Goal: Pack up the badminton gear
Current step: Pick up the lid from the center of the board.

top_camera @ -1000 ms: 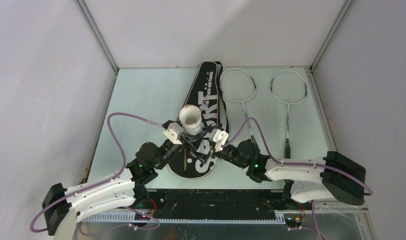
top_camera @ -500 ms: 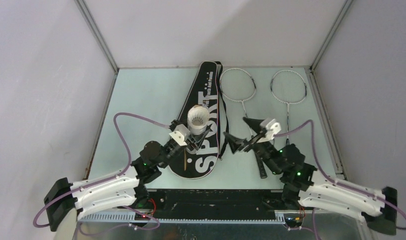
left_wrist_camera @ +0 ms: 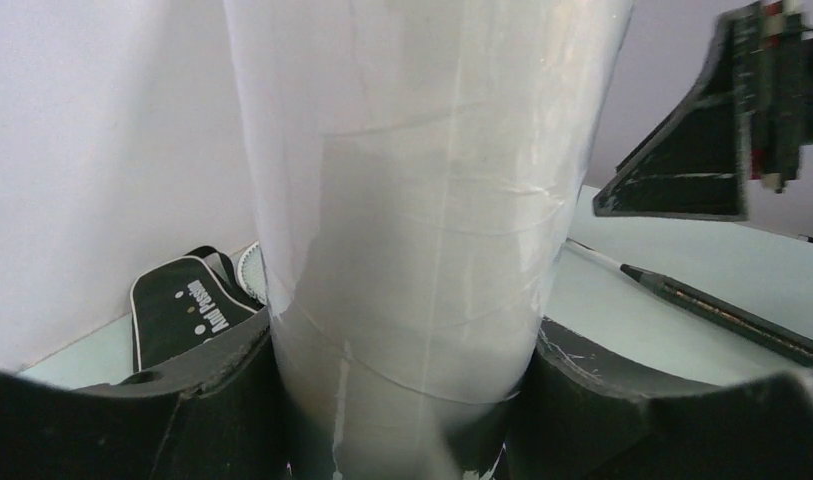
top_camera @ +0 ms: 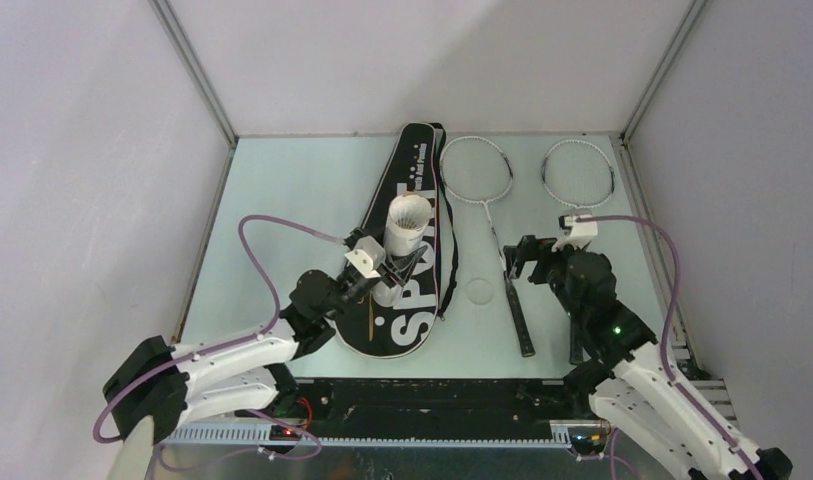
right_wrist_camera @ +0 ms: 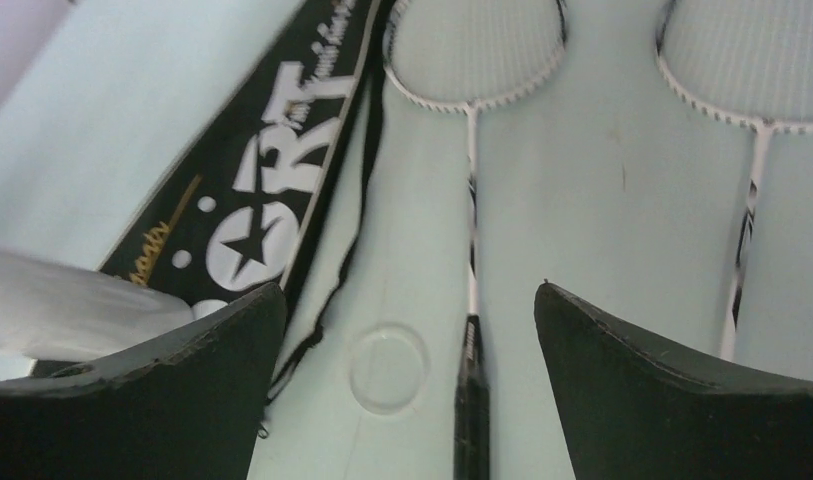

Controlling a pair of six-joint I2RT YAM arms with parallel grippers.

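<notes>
My left gripper [top_camera: 387,278] is shut on the long white tube [top_camera: 405,235], holding it upright over the black "SPORT" bag [top_camera: 412,180]. The tube fills the left wrist view [left_wrist_camera: 412,200] between my fingers. My right gripper [top_camera: 519,258] is open and empty above the handle of the left racket [top_camera: 476,172]. In the right wrist view my right gripper [right_wrist_camera: 410,290] frames that handle [right_wrist_camera: 470,400]. The right racket [top_camera: 579,172] lies beside it, its handle partly hidden by my right arm. No loose shuttlecocks show.
A clear round lid [top_camera: 479,291] lies on the table between the bag and the left racket's handle, and shows in the right wrist view [right_wrist_camera: 387,367]. The bag's black strap [right_wrist_camera: 327,300] trails beside it. Grey walls close in the left, back and right sides.
My right arm has swung away from the tube, to the right and back, and now hangs open over the left racket's handle. The clear lid has come into view. The tube stays gripped.
</notes>
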